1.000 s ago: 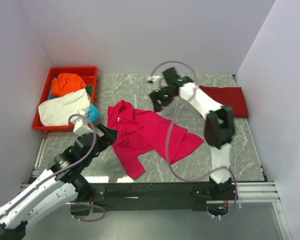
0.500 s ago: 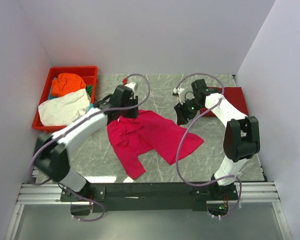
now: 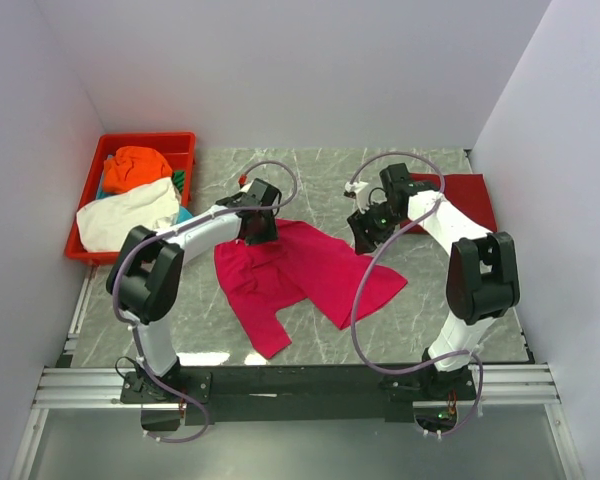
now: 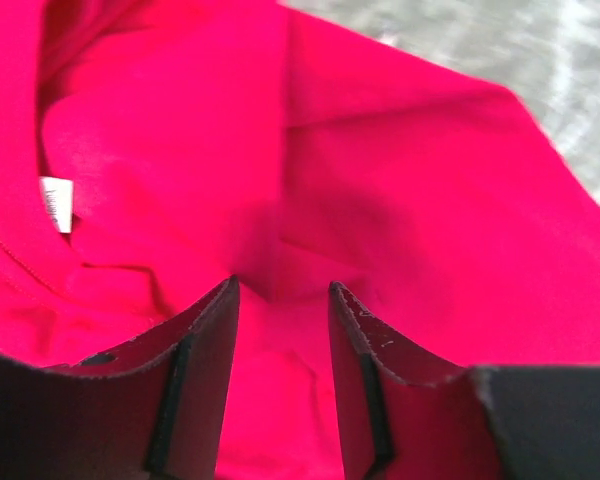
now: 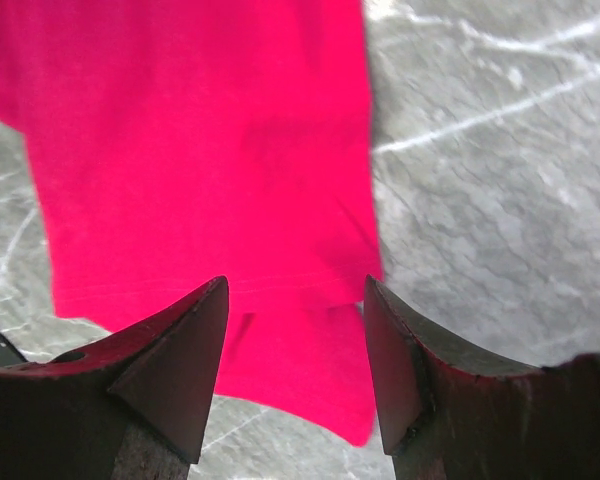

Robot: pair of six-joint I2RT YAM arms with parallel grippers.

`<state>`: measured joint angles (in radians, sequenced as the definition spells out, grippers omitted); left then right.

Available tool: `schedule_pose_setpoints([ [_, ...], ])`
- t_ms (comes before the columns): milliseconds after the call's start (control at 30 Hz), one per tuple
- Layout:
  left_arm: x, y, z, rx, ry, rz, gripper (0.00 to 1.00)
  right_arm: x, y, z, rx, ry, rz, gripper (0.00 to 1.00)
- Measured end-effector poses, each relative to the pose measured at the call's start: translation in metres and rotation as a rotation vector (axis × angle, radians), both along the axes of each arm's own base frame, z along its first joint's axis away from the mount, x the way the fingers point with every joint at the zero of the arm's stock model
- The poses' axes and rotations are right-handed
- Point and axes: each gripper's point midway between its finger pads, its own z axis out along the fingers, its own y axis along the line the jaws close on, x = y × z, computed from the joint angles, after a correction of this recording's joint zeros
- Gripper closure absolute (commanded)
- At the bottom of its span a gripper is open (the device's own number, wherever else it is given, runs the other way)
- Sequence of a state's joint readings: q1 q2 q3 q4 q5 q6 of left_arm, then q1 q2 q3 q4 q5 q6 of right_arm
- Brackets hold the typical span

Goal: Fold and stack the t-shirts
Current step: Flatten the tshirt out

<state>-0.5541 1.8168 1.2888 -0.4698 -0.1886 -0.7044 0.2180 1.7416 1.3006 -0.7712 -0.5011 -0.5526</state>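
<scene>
**Edge of the pink-red shirt (image 3: 300, 268) lies under both grippers**

At far left the red tray (image 3: 150, 137) holds the orange shirt (image 3: 135, 165), the white shirt (image 3: 130, 215) and a bit of teal cloth (image 3: 187, 225), close beside the left arm. The pink-red shirt lies rumpled mid-table, its long axis running left to right, with one sleeve trailing toward the near edge.

The left gripper (image 3: 257, 229) hangs over the shirt's far-left corner. Its jaws are parted and hold nothing. In the wrist view the collar label (image 4: 55, 203) sits just left of the gap, and a soft fold lies straight below it.

The right gripper (image 3: 365, 231) hovers at the shirt's far-right edge, also spread and empty. There the cloth's side edge falls between the fingers, with bare marble table (image 5: 480, 180) beyond. Each arm is nearest its own corner, so a straight drop and pinch looks likely.

The darker red shirt (image 3: 465, 197) lies folded at far right.
</scene>
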Motion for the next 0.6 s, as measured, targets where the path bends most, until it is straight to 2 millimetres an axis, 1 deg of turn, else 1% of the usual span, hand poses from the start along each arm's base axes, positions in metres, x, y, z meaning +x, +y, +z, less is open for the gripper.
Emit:
schedule_pose_setpoints([
  [100,0.004,0.007,-0.011,0.033,0.015,0.057,0.53,0.002,-0.004,-0.005,-0.028,0.002,-0.014,0.36],
  [167,0.008,0.008,-0.014,0.047,0.013,0.078,0.53,0.003,-0.008,-0.014,-0.053,0.016,-0.022,0.36],
  [300,0.015,0.009,-0.01,0.057,-0.006,0.1,0.54,0.004,-0.015,-0.036,-0.101,0.062,-0.035,0.37],
  [400,0.018,0.01,-0.007,0.059,-0.02,0.11,0.56,0.003,-0.017,-0.042,-0.115,0.076,-0.04,0.37],
  [533,0.021,0.01,-0.006,0.059,-0.025,0.12,0.67,0.005,-0.018,-0.042,-0.123,0.068,-0.044,0.37],
  [567,0.022,0.01,-0.007,0.059,-0.024,0.12,0.74,0.006,-0.019,-0.043,-0.125,0.068,-0.045,0.37],
  [600,0.022,0.01,-0.008,0.059,-0.022,0.123,0.79,0.006,-0.018,-0.043,-0.126,0.067,-0.045,0.37],
])
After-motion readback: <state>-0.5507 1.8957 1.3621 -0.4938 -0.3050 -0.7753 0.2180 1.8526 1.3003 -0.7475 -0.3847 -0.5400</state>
